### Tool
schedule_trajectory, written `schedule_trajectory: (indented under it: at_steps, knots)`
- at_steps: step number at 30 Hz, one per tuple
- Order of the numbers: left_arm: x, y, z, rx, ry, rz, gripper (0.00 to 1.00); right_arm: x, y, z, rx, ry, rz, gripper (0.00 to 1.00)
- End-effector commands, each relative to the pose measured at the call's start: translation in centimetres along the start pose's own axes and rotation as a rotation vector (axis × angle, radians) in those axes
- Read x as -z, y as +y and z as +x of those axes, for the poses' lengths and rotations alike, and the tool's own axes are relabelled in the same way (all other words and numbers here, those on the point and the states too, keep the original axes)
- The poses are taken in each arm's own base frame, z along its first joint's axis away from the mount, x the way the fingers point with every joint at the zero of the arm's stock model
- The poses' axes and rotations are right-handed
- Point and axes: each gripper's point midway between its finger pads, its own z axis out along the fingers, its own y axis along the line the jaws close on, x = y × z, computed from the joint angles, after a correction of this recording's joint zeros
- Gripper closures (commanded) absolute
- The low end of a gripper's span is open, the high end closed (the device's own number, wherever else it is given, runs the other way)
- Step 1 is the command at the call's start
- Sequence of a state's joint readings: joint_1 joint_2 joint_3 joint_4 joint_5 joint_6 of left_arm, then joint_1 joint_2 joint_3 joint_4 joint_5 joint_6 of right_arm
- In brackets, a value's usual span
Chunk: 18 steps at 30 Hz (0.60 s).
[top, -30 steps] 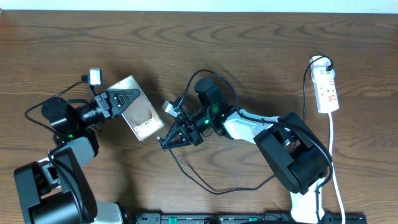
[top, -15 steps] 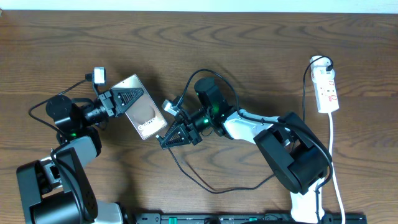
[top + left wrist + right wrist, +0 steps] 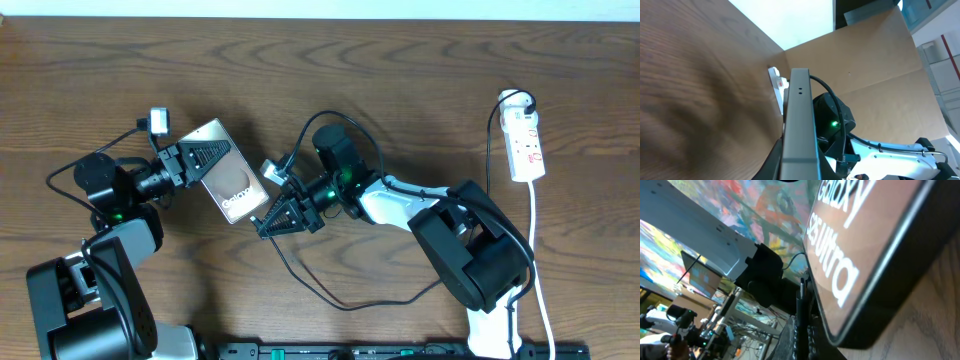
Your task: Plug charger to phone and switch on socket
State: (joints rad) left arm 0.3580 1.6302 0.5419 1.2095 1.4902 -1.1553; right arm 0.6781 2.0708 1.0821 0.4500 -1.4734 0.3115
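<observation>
Dark brown wood-grain table (image 3: 420, 70) and what surrounds it

A pale white strip (image 3: 300, 8) runs along the table's far edge and a black rail (image 3: 400, 351) along its near edge. In the left wrist view a plain brown cardboard panel (image 3: 875, 60) stands beyond the tabletop, beside a bright white patch (image 3: 790, 20). The right wrist view shows a blurred, many-coloured painted backdrop (image 3: 740, 200).
</observation>
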Motion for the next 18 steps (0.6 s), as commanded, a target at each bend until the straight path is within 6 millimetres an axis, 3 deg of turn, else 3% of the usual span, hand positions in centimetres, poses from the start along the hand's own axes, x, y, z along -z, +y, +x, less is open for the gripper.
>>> schedule_trajectory:
  at_steps: [1,18]
  knots:
    - [-0.06,-0.62,0.03,-0.020,0.011,0.008,0.93,0.22,0.41,-0.20,0.006,0.002,-0.018,0.99]
    - [-0.06,-0.68,0.21,-0.019,0.021,0.011,0.93,0.41,-0.03,-0.39,-0.012,-0.009,0.007,0.99]
